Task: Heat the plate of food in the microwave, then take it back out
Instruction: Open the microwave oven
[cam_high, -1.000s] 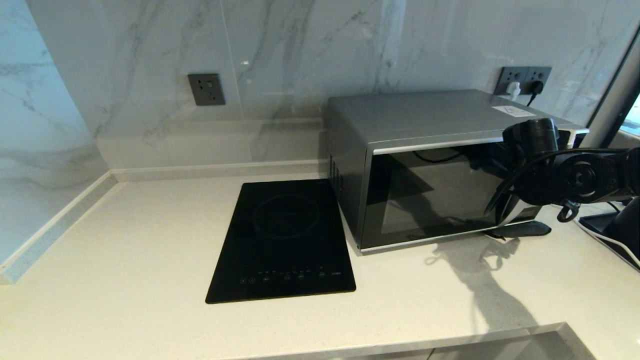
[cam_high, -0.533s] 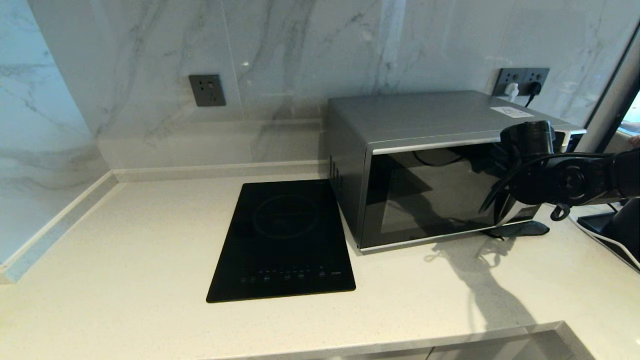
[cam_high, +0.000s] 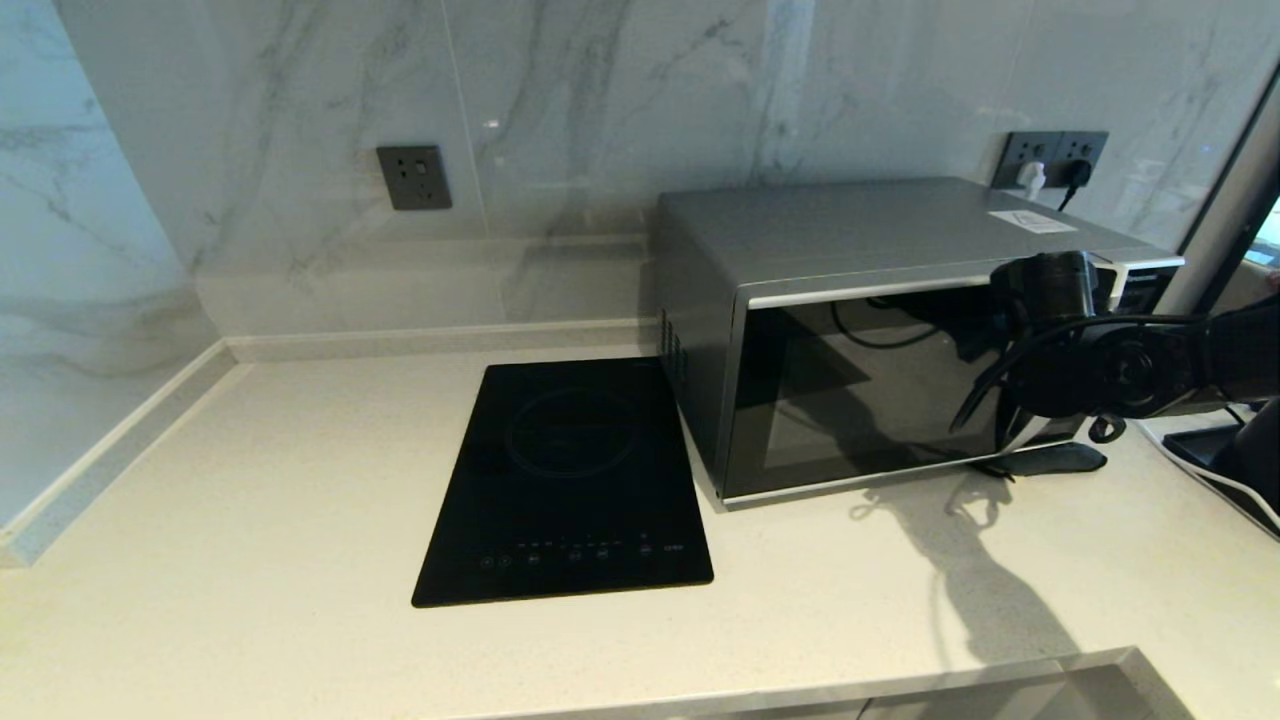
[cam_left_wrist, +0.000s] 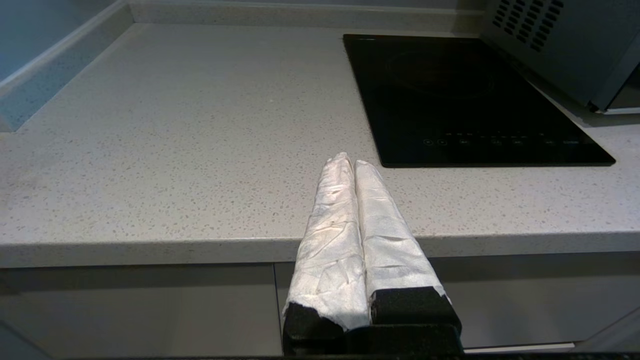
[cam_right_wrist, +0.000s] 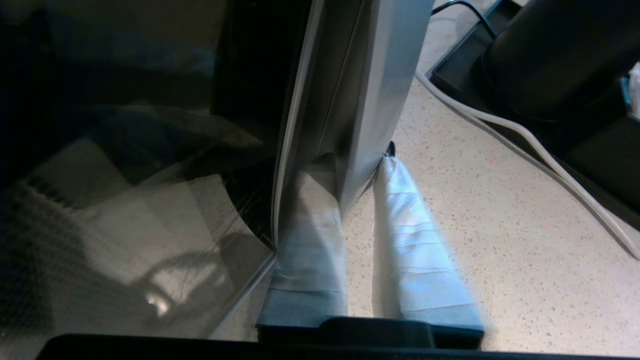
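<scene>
The silver-grey microwave (cam_high: 850, 230) stands at the back right of the counter, and its dark glass door (cam_high: 850, 390) looks closed or barely ajar. My right arm (cam_high: 1110, 365) reaches across the door's right end. In the right wrist view my right gripper (cam_right_wrist: 356, 162) is shut on the curved silver door handle (cam_right_wrist: 370, 100), one wrapped finger on each side. My left gripper (cam_left_wrist: 348, 161) is parked low at the counter's front edge, shut on nothing, and is out of the head view. The plate of food is out of view.
A flat black induction hob (cam_high: 570, 480) lies left of the microwave. Wall sockets (cam_high: 413, 178) sit on the marble backsplash. A black tray-like object with a white cable (cam_high: 1215, 465) lies at the far right. The pale countertop (cam_high: 250, 520) stretches left and forward.
My right arm has shifted slightly left and down along the door's right end. The door shows no clear swing.
</scene>
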